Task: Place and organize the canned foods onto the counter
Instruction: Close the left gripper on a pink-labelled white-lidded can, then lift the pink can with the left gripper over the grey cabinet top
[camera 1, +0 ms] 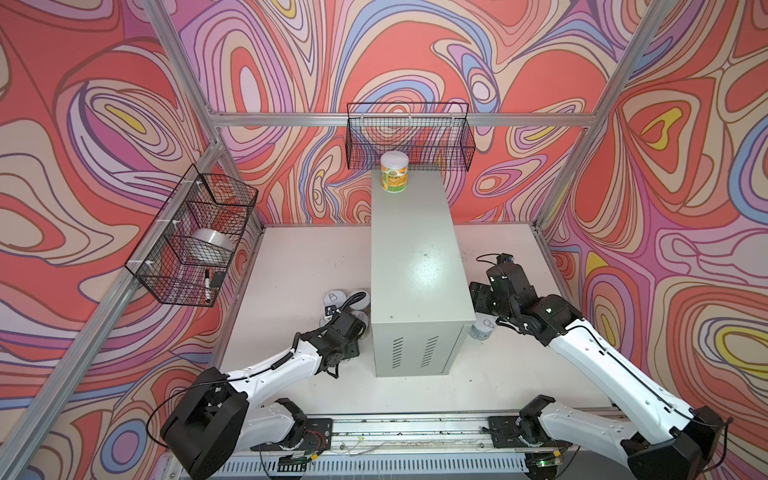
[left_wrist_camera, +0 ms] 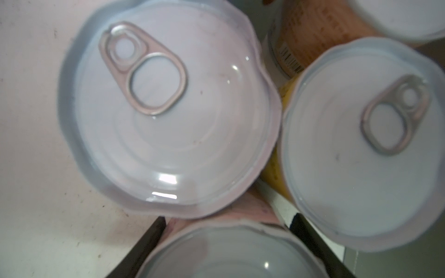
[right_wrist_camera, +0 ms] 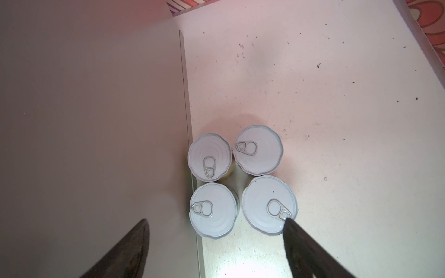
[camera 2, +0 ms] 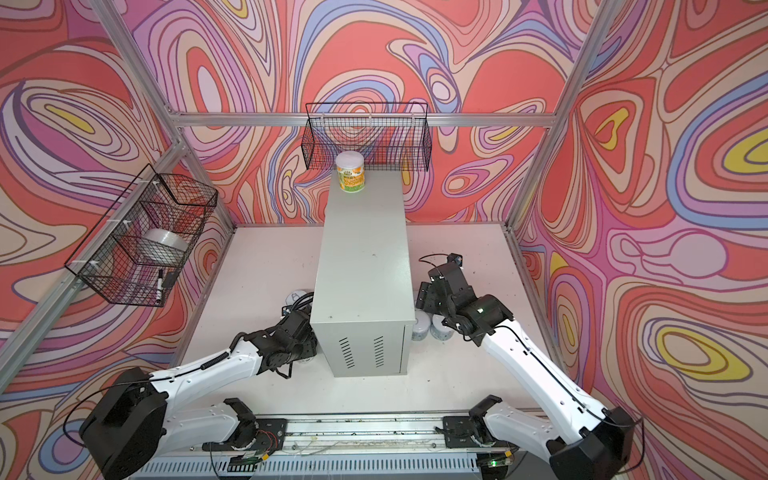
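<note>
One yellow-and-green labelled can (camera 1: 394, 171) stands at the far end of the grey counter (camera 1: 419, 266). Several cans with pull-tab lids (camera 1: 334, 298) cluster on the table at the counter's left side. My left gripper (left_wrist_camera: 228, 217) is down among them, its dark fingers (left_wrist_camera: 154, 231) shut on either side of a pink-labelled can (left_wrist_camera: 231, 255). Beside it stand a second can (left_wrist_camera: 168, 115) and a yellow-labelled can (left_wrist_camera: 361, 144). Right of the counter (right_wrist_camera: 96, 120) several more cans (right_wrist_camera: 213, 209) stand in a square. My right gripper (right_wrist_camera: 216, 221) hovers open above them, holding nothing.
A black wire basket (camera 1: 409, 137) hangs on the back wall behind the counter. Another basket (camera 1: 195, 237) on the left wall holds a silver roll (camera 1: 210, 245) and a marker (camera 1: 206, 284). Aluminium frame posts border the white tabletop (camera 1: 299, 266).
</note>
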Controlling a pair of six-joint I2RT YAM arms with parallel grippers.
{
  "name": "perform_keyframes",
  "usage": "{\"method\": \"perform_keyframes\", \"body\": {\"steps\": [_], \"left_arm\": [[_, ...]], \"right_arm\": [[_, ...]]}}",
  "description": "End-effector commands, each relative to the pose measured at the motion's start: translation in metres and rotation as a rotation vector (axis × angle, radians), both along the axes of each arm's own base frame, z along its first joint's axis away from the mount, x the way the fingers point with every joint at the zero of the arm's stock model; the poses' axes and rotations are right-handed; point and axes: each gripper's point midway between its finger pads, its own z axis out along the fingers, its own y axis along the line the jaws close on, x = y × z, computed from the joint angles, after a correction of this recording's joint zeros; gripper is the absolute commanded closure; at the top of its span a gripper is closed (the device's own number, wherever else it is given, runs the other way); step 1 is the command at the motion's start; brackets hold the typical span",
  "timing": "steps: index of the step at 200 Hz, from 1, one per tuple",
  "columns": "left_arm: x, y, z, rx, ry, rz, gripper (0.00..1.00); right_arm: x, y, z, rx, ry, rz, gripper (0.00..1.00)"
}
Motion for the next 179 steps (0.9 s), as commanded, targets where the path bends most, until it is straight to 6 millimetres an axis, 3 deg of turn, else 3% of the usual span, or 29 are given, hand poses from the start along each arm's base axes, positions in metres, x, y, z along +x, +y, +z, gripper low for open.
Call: {"method": "perform_keyframes", "body": {"steps": [1, 16, 32, 35, 59, 111, 148, 179], "left_arm": [[-0.020, 0.008, -0.019, 0.024, 0.072, 0.007, 0.72], [-0.023, 0.009, -0.017, 0.026, 0.085, -0.003, 1.00], [-0.033, 0.013, -0.014, 0.044, 0.118, -0.026, 1.00], [-0.026, 0.007, -0.002, 0.026, 0.097, -0.034, 1.00], [-0.036, 0.007, 0.033, 0.034, 0.096, -0.092, 1.00], [-0.044, 0.021, 0.154, 0.028, -0.028, -0.152, 1.00], [-0.024, 0.013, 0.247, 0.134, -0.078, -0.300, 1.00], [-0.003, -0.003, 0.308, 0.199, -0.116, -0.414, 1.00]], "right_arm": [[0.007, 0.001, 0.007, -0.001, -0.026, 0.004, 0.11], [0.009, 0.002, 0.007, 0.002, -0.026, 0.005, 0.11], [0.010, 0.002, 0.007, 0.004, -0.022, 0.004, 0.11], [0.011, 0.002, 0.007, 0.005, -0.022, 0.003, 0.11], [0.011, 0.000, 0.013, 0.014, -0.027, -0.003, 0.11], [0.008, -0.024, 0.022, -0.014, -0.044, -0.057, 0.11], [0.005, -0.032, 0.031, -0.018, -0.059, -0.071, 0.11], [0.002, -0.033, 0.034, -0.008, -0.062, -0.070, 0.11]]}}
